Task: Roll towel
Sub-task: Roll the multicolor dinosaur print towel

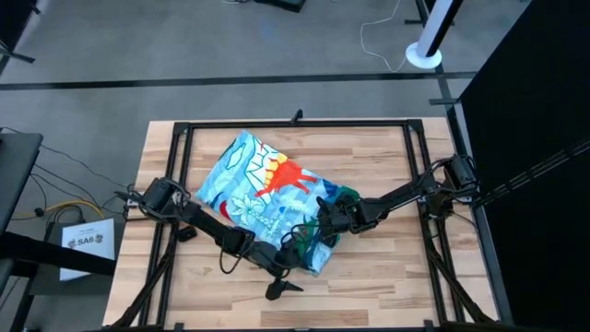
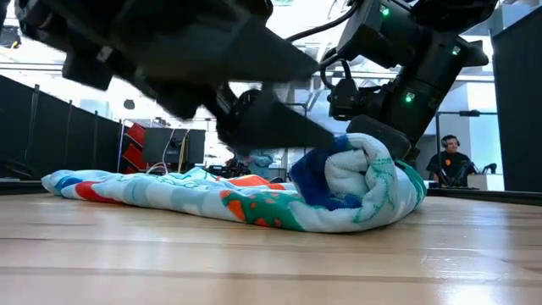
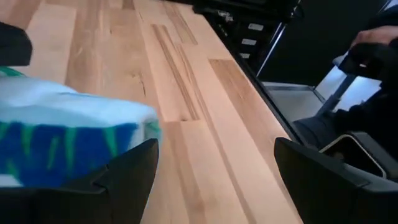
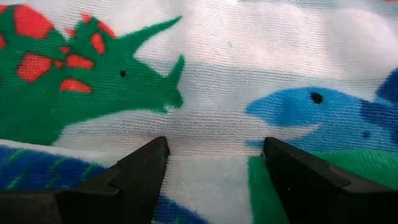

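Observation:
The towel, light blue with green, red and orange dinosaur prints, lies slantwise on the wooden table. Its far part is spread flat. Its near right end is rolled into a thick bundle that rests on the table. My right gripper is open over that bundle, and the print fills its wrist view. My left gripper is open low at the towel's near end. The towel's edge shows beside one of its fingers, with bare wood between the two. My right gripper comes slanting down from the table's right side, its open fingertips set on top of the rolled end. Nothing is pinched between them, and the bundle rests on the table. My left gripper's finger stands beside the towel's edge; whether it touches, I cannot tell.
Black frame rails run along the table's far edge and sides. Bare wood lies near and right of the towel. A white stand base sits on the floor beyond. A person sits in the room behind.

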`<state>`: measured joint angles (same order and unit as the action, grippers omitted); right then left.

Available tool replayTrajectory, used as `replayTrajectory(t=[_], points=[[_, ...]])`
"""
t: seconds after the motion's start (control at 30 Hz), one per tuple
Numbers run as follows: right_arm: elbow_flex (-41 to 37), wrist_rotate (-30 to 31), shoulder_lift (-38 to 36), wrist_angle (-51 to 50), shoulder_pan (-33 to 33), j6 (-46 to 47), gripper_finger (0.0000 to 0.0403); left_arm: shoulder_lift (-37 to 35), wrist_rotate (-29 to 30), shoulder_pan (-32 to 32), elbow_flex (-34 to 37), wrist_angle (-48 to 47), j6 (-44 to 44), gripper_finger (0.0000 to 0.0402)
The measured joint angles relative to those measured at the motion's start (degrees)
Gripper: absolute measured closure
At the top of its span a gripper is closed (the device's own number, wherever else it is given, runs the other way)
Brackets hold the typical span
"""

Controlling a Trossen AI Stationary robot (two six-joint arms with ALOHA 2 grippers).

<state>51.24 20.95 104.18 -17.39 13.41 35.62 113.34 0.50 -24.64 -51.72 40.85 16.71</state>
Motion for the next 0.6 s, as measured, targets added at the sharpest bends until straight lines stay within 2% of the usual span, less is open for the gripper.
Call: replayTrajectory(t=[0.07, 0.2, 0.23, 0.47, 0.6], points=[[0.0, 0.04, 0.02, 0.02, 0.24, -0.2, 0.0144, -3.09, 1.51, 0.11, 0.04, -2.35, -1.79, 0.0096], [0.0, 0.49, 0.02, 0.06, 1.05, -0.52, 0.0144, -6.74, 12.95, 0.47, 0.43, -7.65, -8.41, 0.0097], [0.0, 0.7, -0.02, 0.04, 1.12, -0.53, 0.0144, -6.35, 13.93, 1.07, 0.61, -7.96, -9.24, 0.0099], [0.0, 0.61, -0.04, 0.14, 0.99, -0.94, 0.0144, 1.57, 11.67, 4.42, 0.69, 1.59, -9.18, 0.0117], [0.0, 0.19, -0.04, 0.22, 0.81, -1.14, 0.0144, 2.91, 11.71, 5.27, 0.53, 6.67, -9.2, 0.0131]])
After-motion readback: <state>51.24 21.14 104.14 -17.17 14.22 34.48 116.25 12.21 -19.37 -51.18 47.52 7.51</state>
